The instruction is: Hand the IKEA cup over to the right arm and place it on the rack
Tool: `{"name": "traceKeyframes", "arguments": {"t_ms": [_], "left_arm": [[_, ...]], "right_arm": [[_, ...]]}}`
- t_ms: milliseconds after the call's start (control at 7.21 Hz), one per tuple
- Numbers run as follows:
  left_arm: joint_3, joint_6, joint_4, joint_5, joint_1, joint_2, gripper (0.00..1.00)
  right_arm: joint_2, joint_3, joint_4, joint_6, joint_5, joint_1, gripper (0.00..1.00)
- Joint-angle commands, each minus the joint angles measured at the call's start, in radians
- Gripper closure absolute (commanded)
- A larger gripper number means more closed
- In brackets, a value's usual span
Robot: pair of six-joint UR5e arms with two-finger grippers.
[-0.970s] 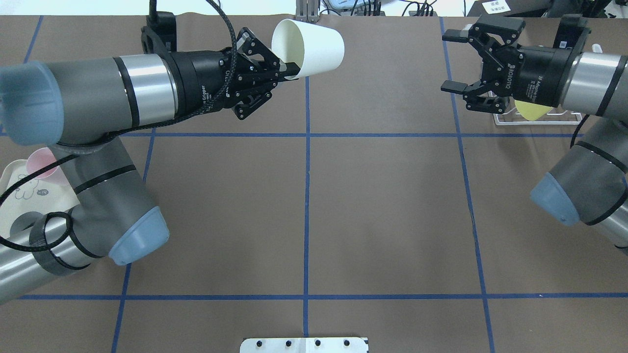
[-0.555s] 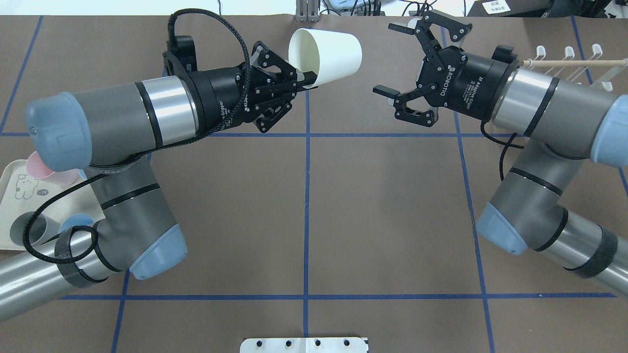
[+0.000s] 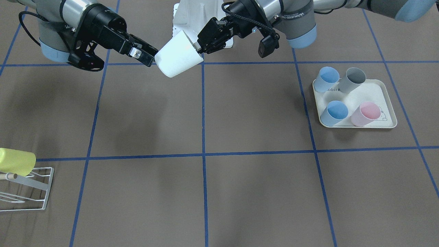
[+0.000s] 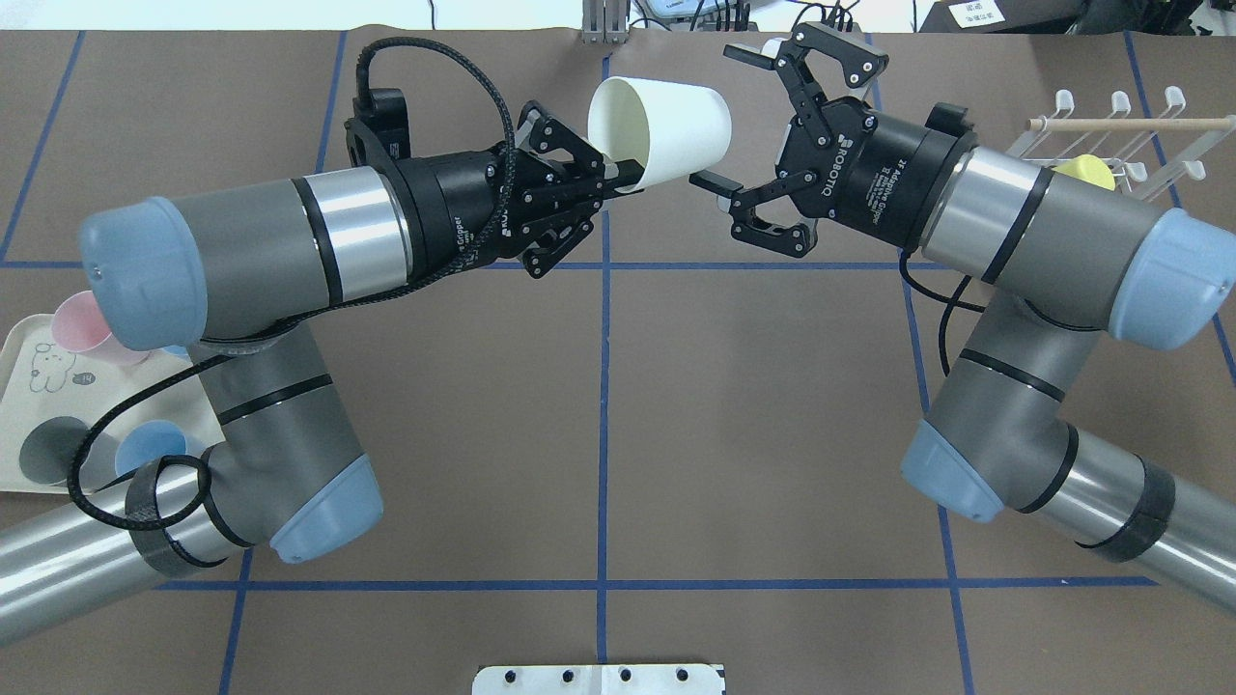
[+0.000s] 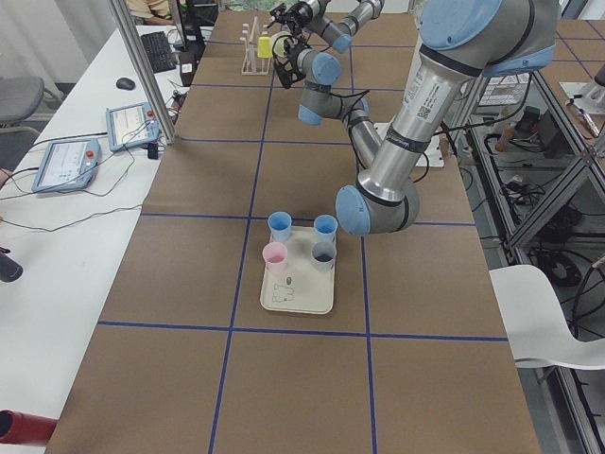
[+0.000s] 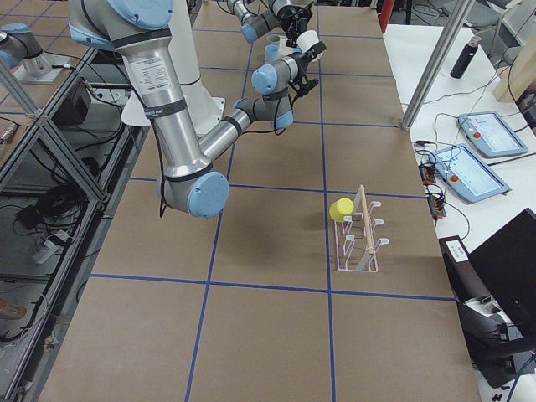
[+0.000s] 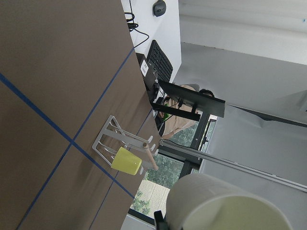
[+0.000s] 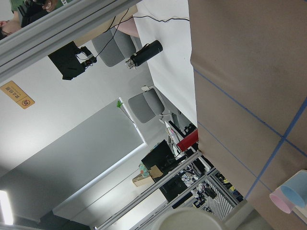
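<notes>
Fingers (image 4: 710,180) of right gripper (image 4: 726,116) spread and, swung in from beside rack (image 4: 1110,124), flanking base of white cup (image 4: 666,130), aloft well apart from rack, rim pinched by left gripper (image 4: 623,179): handover closing due next.

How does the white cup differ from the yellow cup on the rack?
The white cup is pinched at its rim by the left end effector, off the table; the yellow cup sits on the rack. The white cup is over mid-table, the yellow cup at the robot's right end. Both are plain tapered cups tipped sideways.
</notes>
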Motion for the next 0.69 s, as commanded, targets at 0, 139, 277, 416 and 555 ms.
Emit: {"name": "traceKeyframes", "arguments": {"t_ms": [0, 139, 277, 416, 555], "left_arm": [[0.007, 0.0, 0.0, 0.0, 0.001, -0.016, 1.0], [0.013, 0.0, 0.0, 0.0, 0.001, -0.02, 1.0], [0.027, 0.0, -0.003, 0.0, 0.009, -0.025, 1.0], [0.027, 0.0, -0.003, 0.0, 0.012, -0.027, 1.0], [0.027, 0.0, -0.003, 0.0, 0.014, -0.031, 0.74]], "right_arm": [[0.004, -0.003, -0.001, -0.007, -0.043, -0.033, 0.02], [0.004, -0.003, -0.002, -0.008, -0.047, -0.041, 0.02], [0.005, 0.0, -0.002, -0.008, -0.047, -0.043, 0.02], [0.005, 0.0, -0.001, -0.008, -0.047, -0.043, 0.15], [0.005, -0.002, 0.001, -0.013, -0.052, -0.041, 0.49]]}}
